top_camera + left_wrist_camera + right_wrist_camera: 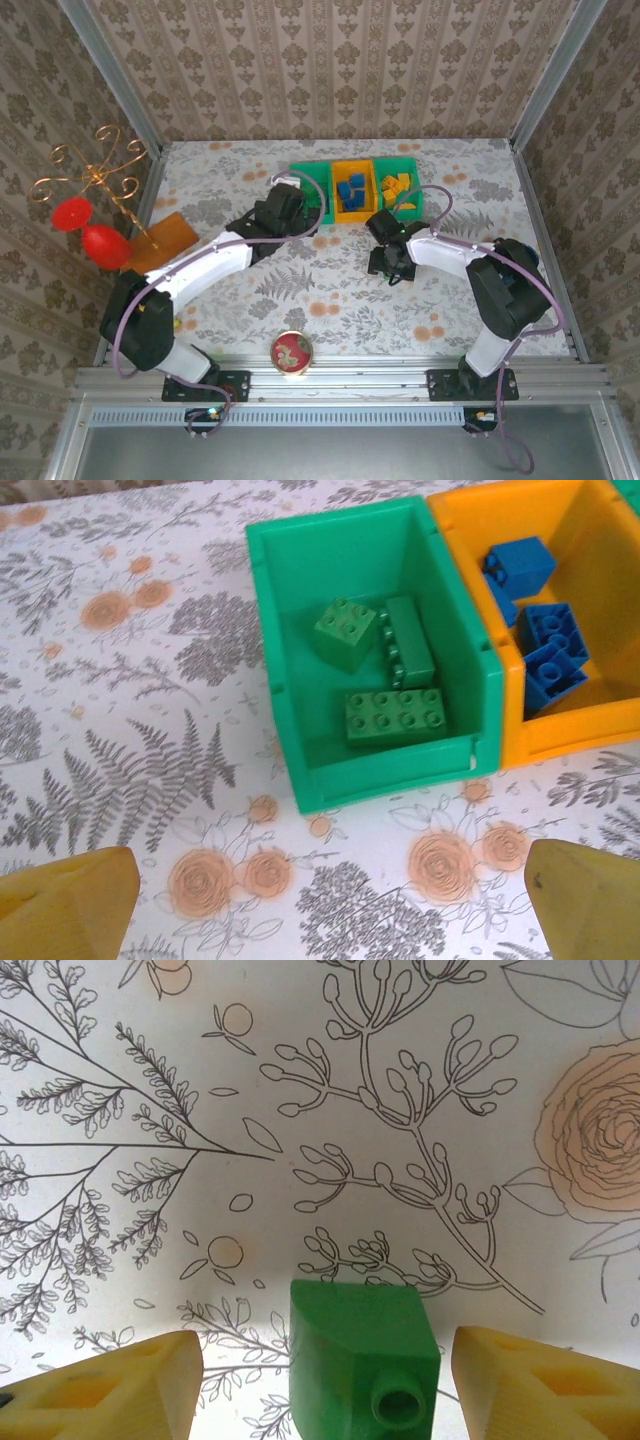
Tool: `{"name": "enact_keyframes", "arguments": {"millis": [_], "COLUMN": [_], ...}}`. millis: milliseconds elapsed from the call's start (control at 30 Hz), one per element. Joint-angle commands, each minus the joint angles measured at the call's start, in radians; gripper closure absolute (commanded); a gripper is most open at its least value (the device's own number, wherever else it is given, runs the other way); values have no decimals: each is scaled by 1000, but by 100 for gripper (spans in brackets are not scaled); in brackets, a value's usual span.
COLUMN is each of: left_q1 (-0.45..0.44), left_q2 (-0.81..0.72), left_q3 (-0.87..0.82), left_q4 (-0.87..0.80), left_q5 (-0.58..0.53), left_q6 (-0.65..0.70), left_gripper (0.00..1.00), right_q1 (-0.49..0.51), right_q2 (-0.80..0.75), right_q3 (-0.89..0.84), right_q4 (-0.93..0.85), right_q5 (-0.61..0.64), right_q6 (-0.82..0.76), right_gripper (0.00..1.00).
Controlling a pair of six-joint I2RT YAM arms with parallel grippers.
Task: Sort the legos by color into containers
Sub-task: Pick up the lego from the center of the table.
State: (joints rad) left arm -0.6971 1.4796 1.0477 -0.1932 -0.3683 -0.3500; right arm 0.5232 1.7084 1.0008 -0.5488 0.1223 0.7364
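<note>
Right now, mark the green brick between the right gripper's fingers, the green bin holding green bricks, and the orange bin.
green brick point(360, 1360), right wrist view, middle of its visible face.
green bin point(390, 775), left wrist view, its near wall.
orange bin point(575, 735), left wrist view, its near wall.

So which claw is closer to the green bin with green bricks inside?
Left. The left gripper hovers just in front of that green bin; the right gripper is out on the table, straddling a loose green brick.
</note>
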Motion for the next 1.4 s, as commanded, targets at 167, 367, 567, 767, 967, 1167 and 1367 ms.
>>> {"name": "enact_keyframes", "arguments": {"millis": [167,367,567,767,967,1167,1367], "left_q1": [21,41,58,67,74,80,87], "left_q2": [-105,-135,-133,-121,-122,-127,-132], "left_q3": [-106,-144,-152,-153,-154,-157,-165], "left_q4": [72,86,96,103,103,103,109], "left_q5": [-52,-44,-24,4,12,16,16], "left_q6": [-79,-101,-110,-123,-130,-133,-142], "left_gripper": [0,0,0,0,0,0,0], "right_q1": [12,15,32,56,72,81,90], "right_q2": [55,79,89,105,117,101,63], "right_q3": [37,42,60,86,112,135,150], "right_q4": [-30,-26,-53,-88,-94,-105,-115], "right_q5": [-14,-32,-10,23,19,15,30], "right_q6": [-11,-13,-16,-22,-24,-28,-34], "right_gripper": [39,44,48,54,65,71,73]}}
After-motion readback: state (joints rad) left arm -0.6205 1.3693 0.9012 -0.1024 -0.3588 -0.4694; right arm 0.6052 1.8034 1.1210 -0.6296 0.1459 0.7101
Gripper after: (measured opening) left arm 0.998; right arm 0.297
